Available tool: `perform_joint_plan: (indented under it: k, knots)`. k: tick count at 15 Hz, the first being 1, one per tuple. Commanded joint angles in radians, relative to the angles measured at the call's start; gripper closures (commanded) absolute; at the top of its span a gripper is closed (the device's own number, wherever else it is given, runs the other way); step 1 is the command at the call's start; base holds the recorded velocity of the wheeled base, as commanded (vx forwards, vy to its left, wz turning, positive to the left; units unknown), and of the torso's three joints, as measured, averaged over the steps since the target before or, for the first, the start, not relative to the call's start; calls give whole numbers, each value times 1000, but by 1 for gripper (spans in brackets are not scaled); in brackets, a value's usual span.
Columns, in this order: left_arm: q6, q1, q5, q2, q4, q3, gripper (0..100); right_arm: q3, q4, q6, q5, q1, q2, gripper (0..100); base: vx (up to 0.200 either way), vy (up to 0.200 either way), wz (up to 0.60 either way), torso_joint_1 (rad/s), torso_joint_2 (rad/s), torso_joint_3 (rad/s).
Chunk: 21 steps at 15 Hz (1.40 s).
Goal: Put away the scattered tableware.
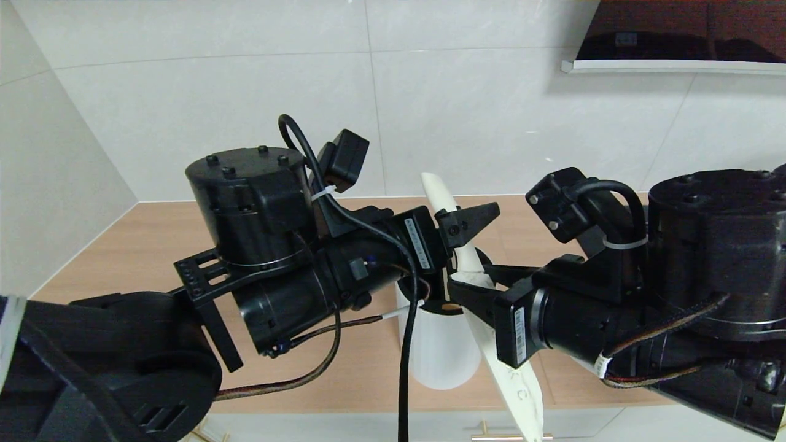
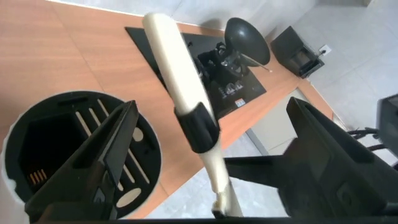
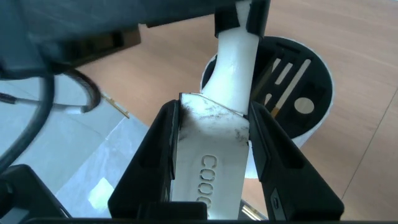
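Observation:
A white knife in a white blade cover hangs tilted over a white utensil holder (image 1: 439,356) with a black slotted insert. My right gripper (image 1: 485,283) is shut on the knife's broad, covered blade (image 3: 208,140). The handle (image 2: 175,65), which shows a black band, rises between the fingers of my left gripper (image 2: 214,163). That gripper is open, with its fingers (image 2: 109,155) wide on either side and clear of the handle. The holder's rim (image 2: 7,163) lies just below the left fingers, and the holder (image 3: 314,127) also sits behind the blade.
The holder stands on a wooden counter (image 1: 141,245) near its front edge. A black cooktop (image 2: 186,46) with a dark pan (image 2: 247,38) on it lies farther along the counter. Tiled walls close in behind and at the left, and a range hood (image 1: 675,64) hangs at the upper right.

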<state>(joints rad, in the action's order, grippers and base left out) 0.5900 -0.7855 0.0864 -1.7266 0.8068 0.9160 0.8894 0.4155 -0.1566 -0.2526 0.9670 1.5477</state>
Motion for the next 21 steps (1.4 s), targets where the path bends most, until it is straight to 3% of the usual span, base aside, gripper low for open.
perform_joint_plan:
  k: [1,3,4,17,18,21]
  knots:
    - [1,-1,1,-8,2,0,0,-1,2,0,1,2,2,100,0,0,0,0,0,0]
    - [1,-1,0,-10,2,0,0,-1,2,-9,1,4,2,100,0,0,0,0,0,0]
    - [1,0,1,-10,2,0,100,-1,2,-15,1,19,0,100,0,0,0,0,0,0]
    - [-1,-1,0,4,2,-5,100,-10,2,-14,-1,22,-11,100,0,0,0,0,0,0]
    - [-1,-3,-2,5,3,-6,100,-13,2,-14,-1,22,-17,0,0,0,0,0,0,0]
    - [-2,-4,-2,65,3,-9,100,-21,2,-14,-1,48,-29,0,0,0,0,0,0,0]
